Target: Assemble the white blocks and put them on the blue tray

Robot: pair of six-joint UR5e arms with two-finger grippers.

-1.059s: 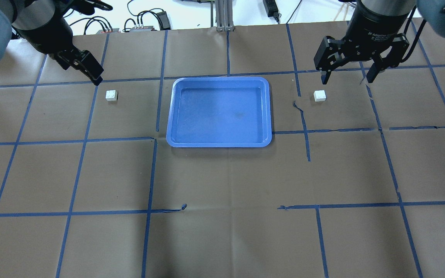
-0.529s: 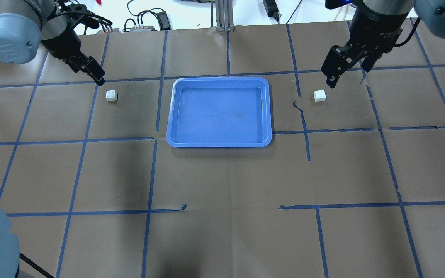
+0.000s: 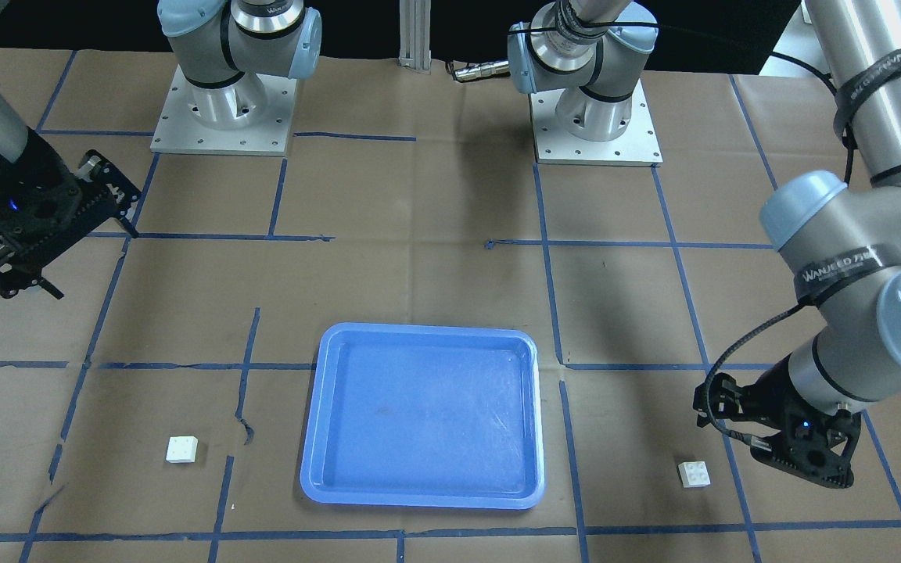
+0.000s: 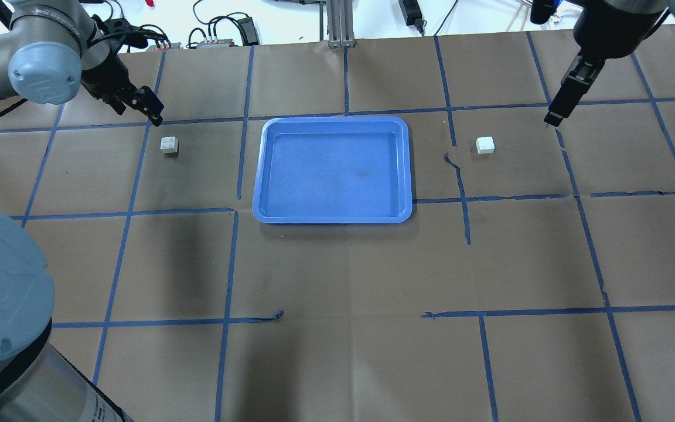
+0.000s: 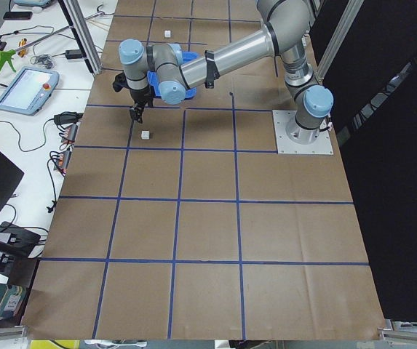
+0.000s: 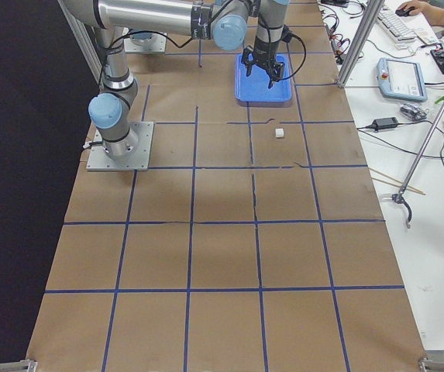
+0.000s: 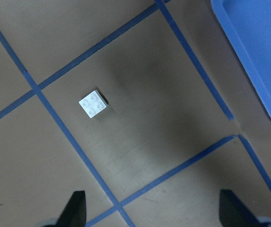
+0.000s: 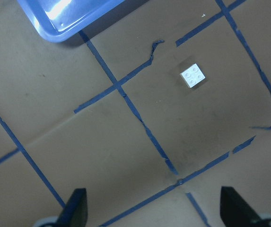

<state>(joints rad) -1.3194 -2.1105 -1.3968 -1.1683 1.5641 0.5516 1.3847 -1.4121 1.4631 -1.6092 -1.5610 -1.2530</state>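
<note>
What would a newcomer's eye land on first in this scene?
The big blue tray stands out first, empty, at the middle of the brown table with its blue tape grid. Next come two tiny bricks flanking it, each apart from the tray: the left white block and the right white block. The left gripper hangs close by its block and the right gripper farther from its own, both with jaws open and holding nothing.

blue tray (image 4: 333,120) at centre | left white block (image 4: 169,144) near left gripper (image 4: 154,117) | right white block (image 4: 485,145) apart from right gripper (image 4: 550,120) | both blocks outside tray
</note>
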